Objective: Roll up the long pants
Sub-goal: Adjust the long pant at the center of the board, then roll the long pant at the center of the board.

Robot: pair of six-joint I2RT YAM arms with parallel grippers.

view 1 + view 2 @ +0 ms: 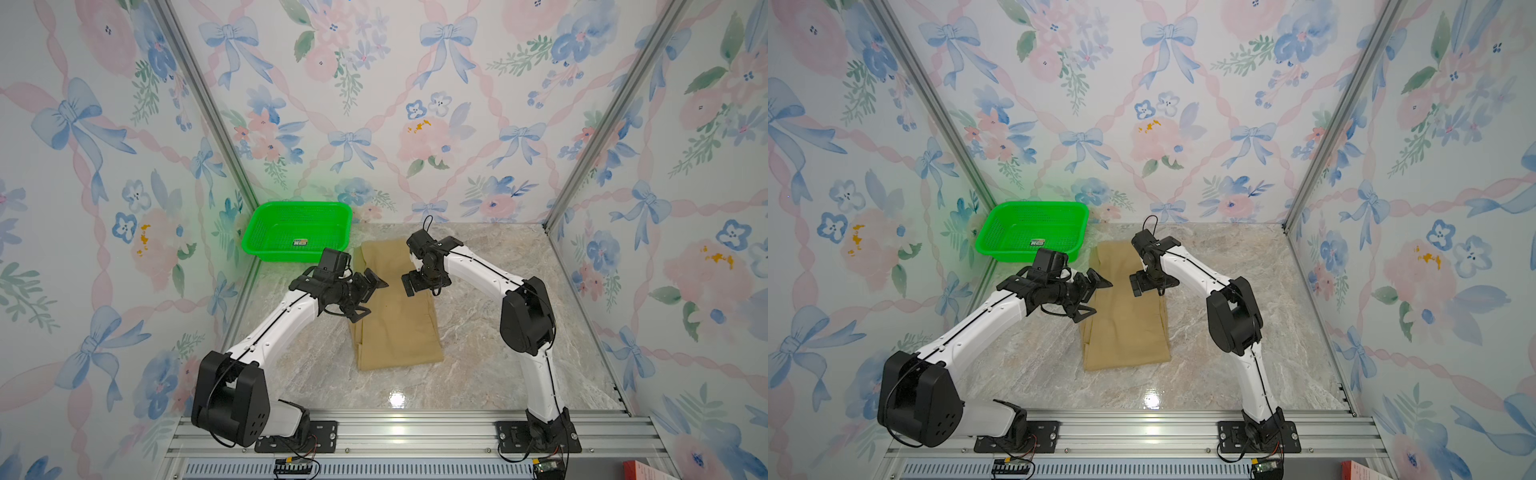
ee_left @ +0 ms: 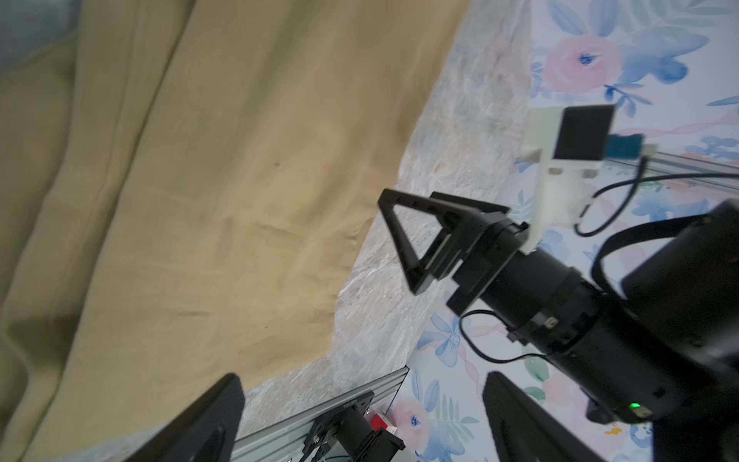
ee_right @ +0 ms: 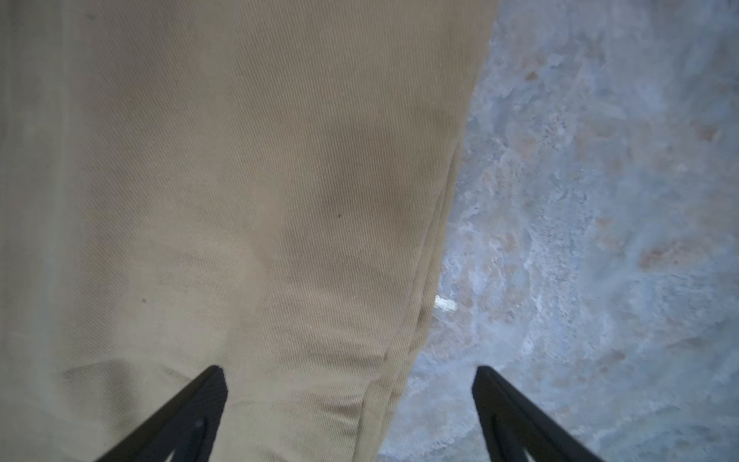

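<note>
L fingers [image 1: 379,282] & R fingers [image 1: 407,286] both spread, empty, above flat long pants [image 1: 395,332].

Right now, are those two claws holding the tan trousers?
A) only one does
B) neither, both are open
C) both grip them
B: the left gripper and the right gripper both hang with jaws spread wide above the long pants, which lie flat and ungripped.
</note>
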